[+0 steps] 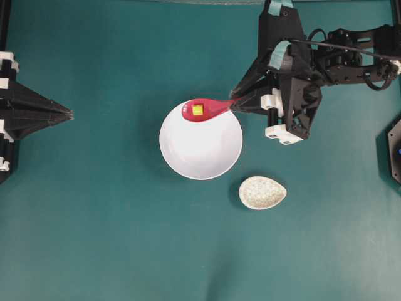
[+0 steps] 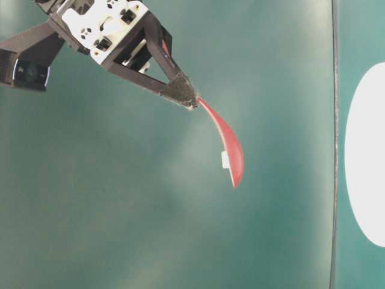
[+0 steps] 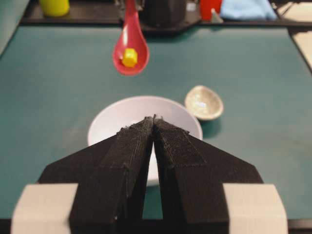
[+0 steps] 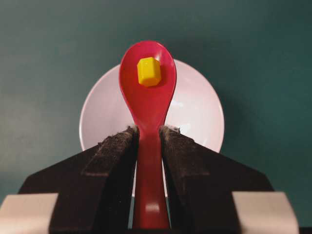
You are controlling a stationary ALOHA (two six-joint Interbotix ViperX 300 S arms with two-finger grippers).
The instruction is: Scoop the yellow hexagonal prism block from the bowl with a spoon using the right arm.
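Observation:
The white bowl (image 1: 200, 145) sits mid-table and looks empty inside; it also shows in the left wrist view (image 3: 122, 117) and the right wrist view (image 4: 195, 112). My right gripper (image 1: 235, 105) is shut on the handle of the pink-red spoon (image 1: 203, 110), held raised above the bowl's far rim. The yellow hexagonal prism block (image 1: 198, 110) lies in the spoon's bowl, clear in the right wrist view (image 4: 148, 71) and the left wrist view (image 3: 129, 57). The spoon (image 2: 227, 143) hangs in the air in the table-level view. My left gripper (image 1: 67, 115) is shut and empty at the far left.
A small speckled beige oval rest (image 1: 262, 192) lies on the teal table to the lower right of the bowl, also in the left wrist view (image 3: 204, 102). Coloured items (image 3: 54, 6) stand beyond the table's right edge behind the right arm.

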